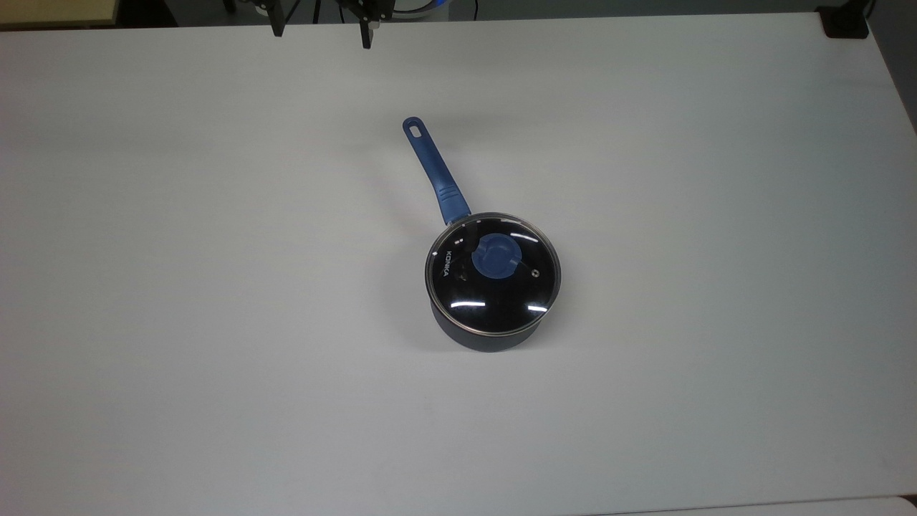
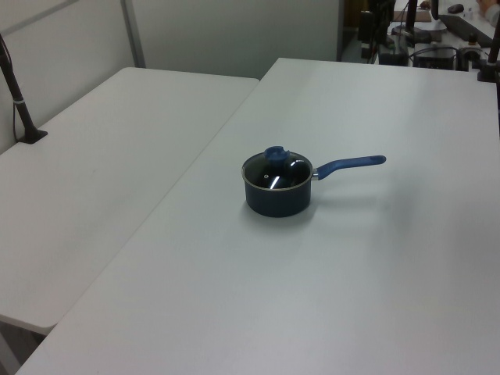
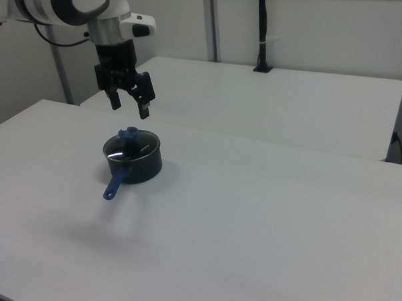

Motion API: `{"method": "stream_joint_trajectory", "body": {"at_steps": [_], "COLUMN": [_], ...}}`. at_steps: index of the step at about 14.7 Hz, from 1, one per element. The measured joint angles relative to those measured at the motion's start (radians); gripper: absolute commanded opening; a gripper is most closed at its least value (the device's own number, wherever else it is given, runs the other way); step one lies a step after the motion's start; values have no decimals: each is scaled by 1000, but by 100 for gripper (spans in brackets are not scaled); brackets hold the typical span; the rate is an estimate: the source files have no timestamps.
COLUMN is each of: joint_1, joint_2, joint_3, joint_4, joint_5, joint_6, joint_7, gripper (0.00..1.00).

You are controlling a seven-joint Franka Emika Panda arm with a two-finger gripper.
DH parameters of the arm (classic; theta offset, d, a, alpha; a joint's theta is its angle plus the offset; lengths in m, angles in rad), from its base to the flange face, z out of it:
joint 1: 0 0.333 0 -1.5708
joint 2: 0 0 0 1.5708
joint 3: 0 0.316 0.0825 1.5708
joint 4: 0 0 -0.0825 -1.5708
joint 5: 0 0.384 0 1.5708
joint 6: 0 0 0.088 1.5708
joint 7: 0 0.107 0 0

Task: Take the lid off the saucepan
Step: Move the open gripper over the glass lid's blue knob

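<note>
Lid (image 1: pixel 493 274) and saucepan (image 1: pixel 487 340) sit together near the middle of the white table (image 1: pixel 215 322) in the top view, the glass disc seated flat on the pot's rim with its blue knob (image 1: pixel 495 257) at the centre. The pot's long handle (image 1: pixel 434 170) runs toward the top view's upper left. At the top edge of this view the two fingertips of the gripper (image 1: pixel 322 29) show, well apart from the pot, spread with nothing between them. Judging from this, no part of the removal is done yet.

From the left view, the saucepan (image 2: pixel 277 199) stands alone on the table (image 2: pixel 351 297), handle (image 2: pixel 350 164) pointing to the left view's right. The lid (image 2: pixel 277 173) rests level on the rim and the knob (image 2: pixel 274 153) stands up free, with nothing touching it.

Seen in the right view, the gripper (image 3: pixel 129 104) hangs from the arm (image 3: pixel 74 5) above and somewhat behind the pot (image 3: pixel 137 164), its fingers open and pointing down, holding nothing. It sits clear of the knob (image 3: pixel 128 133), with open air between. The lid (image 3: pixel 130 147) is closed on the pot.

So the task seems to be at its approach stage: descent onto the knob, closing on it, lifting the lid and setting it aside all appear to remain.
</note>
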Motion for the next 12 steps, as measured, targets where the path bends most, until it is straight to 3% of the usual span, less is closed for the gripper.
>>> {"method": "stream_joint_trajectory", "body": {"at_steps": [12], "joint_1": [-10], "joint_2": [0], "joint_3": [3], "joint_4": [-1], "joint_5": [2], "joint_6": [0], "joint_7": [-10], "gripper": [100]}}
